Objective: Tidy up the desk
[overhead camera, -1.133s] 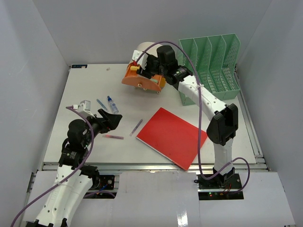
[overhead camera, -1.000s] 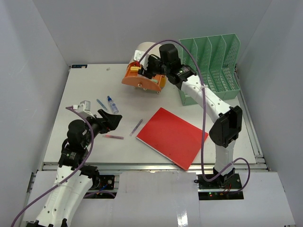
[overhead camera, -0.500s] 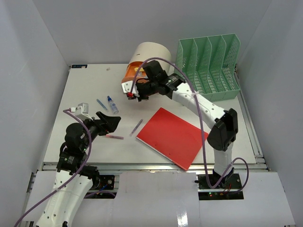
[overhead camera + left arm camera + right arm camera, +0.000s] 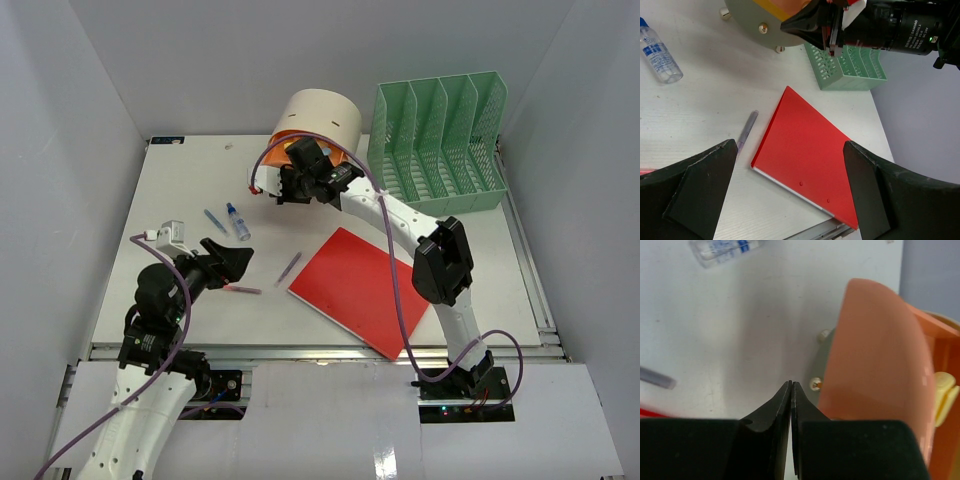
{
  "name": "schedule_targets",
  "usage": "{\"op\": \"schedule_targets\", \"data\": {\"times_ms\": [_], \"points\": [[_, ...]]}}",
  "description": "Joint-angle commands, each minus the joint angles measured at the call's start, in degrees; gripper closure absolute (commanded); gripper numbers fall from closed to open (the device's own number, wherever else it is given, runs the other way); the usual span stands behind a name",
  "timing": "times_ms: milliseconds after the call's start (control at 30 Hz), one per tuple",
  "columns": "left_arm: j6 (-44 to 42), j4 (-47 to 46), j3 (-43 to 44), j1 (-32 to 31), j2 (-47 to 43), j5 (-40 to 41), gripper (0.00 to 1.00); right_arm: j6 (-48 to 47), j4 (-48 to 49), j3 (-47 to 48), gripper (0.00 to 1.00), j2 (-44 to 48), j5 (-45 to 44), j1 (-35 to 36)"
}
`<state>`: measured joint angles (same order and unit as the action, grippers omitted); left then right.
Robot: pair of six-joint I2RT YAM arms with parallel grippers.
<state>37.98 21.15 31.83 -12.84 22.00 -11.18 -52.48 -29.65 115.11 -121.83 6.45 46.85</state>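
table (image 4: 180,180) takes up the whole floor, everything's on it | green rack (image 4: 440,140) back right | red folder (image 4: 365,290) flat near middle | cream-orange drum (image 4: 318,118) tipped at the back | our left fingers (image 4: 230,260) wide apart near pink pen (image 4: 241,290) | right fingers (image 4: 790,395) pressed together on nothing, beside drum | bottle (image 4: 237,222) standing left

Left end effector (image 4: 789,165) gapes wide; right end effector (image 4: 791,388) is pinched closed.

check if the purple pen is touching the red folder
Apart. The left wrist view shows a strip of bare white desk between the pen and the folder.
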Motion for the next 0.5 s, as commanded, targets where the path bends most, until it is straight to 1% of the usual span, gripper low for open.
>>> {"op": "schedule_targets", "data": {"times_ms": [0, 367, 467], "points": [[0.8, 0.6, 0.2, 0.2, -0.4, 0.3, 0.02, 1.4, 7.0, 4.2, 0.92, -1.0, -8.4, -0.4], [1.7, 0.0, -0.5, 0.2, 0.1, 0.1, 0.02, 4.1, 14.4, 5.5, 0.88, -3.3, -15.5, -3.0], [2.0, -0.3, -0.6, 0.2, 0.4, 0.0, 0.02, 4.6, 14.8, 5.7, 0.87, -3.4, -15.3, -4.2]]}}
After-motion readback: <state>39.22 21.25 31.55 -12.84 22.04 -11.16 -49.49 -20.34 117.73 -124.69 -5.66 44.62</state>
